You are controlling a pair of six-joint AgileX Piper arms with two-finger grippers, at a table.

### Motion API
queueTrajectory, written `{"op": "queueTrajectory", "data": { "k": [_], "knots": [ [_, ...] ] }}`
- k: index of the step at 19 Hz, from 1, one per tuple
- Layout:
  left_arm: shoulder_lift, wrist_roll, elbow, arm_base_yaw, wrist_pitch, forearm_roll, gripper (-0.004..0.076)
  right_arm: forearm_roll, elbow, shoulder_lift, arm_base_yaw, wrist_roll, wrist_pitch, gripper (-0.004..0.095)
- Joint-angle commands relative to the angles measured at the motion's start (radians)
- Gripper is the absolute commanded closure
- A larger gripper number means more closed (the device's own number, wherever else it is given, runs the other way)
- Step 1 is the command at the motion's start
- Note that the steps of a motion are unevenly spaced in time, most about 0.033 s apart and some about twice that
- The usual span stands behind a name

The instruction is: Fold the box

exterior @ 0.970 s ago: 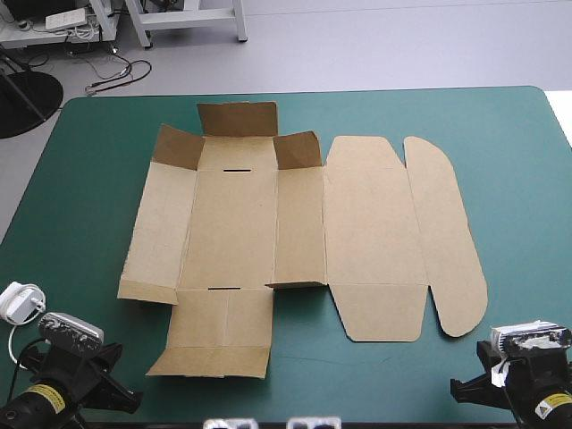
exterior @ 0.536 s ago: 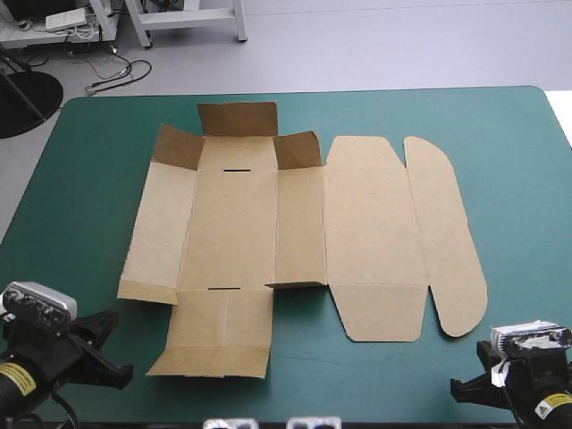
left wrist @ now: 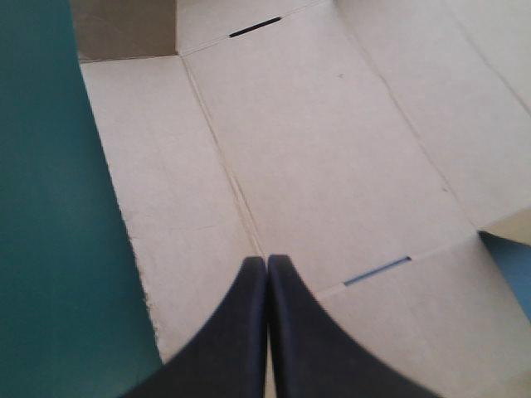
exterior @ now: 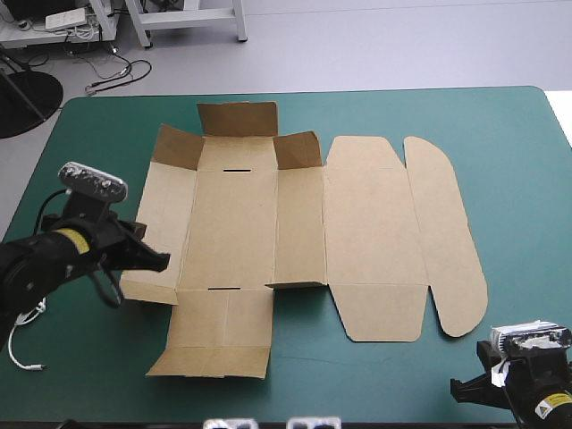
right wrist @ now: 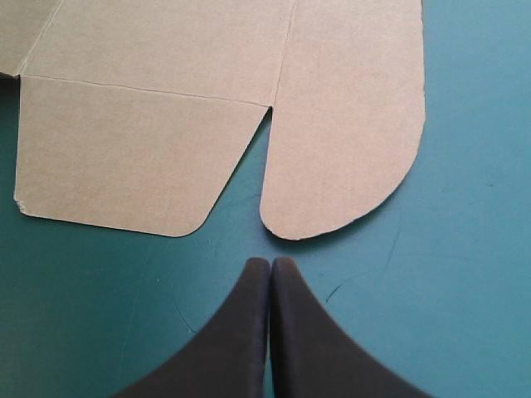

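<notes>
Flat brown box (exterior: 232, 223) lies mid-table, far flaps raised. Left gripper (left wrist: 267, 261): fingers pressed together, holding nothing, over box's left panel. Right gripper (right wrist: 270, 264): fingers together, empty, above teal-green cover (right wrist: 465, 290) just near of box's rounded right flap.

Over teal-green cover (right wrist: 465, 290), fingers (right wrist: 245, 332) pressed together; rounded box (right wrist: 207, 66) flaps just ahead.

box (exterior: 295, 232): brown cut board sheet
state: mostly flat (three far flaps raised)
place: middle of the teal-green table (exterior: 518, 161)
</notes>
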Motion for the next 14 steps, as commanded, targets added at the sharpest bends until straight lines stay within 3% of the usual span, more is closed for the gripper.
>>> {"op": "queueTrajectory", "data": {
  "k": [1,4,8,10,14],
  "knots": [
    [0.143,-0.08,-0.102,0.012,-0.091,0.14,0.0729,0.011,-0.027,0.014,0.003,-0.006,-0.056,0.0923],
    [0.272,-0.047,-0.209,0.164,-0.091,0.018,0.0707,0.011,-0.027,0.014,0.003,-0.006,-0.056,0.0923],
    [0.435,0.199,-0.315,0.549,0.088,-0.432,0.0708,0.011,-0.027,0.014,0.003,-0.006,-0.056,0.0923],
    [0.486,0.265,-0.315,0.68,0.23,-0.501,0.0708,0.011,-0.027,0.014,0.003,-0.006,-0.056,0.0923],
    [0.543,0.331,-0.257,0.782,0.253,-0.551,0.0708,0.011,-0.027,0.014,0.003,-0.006,-0.056,0.0923]
  ]
}}
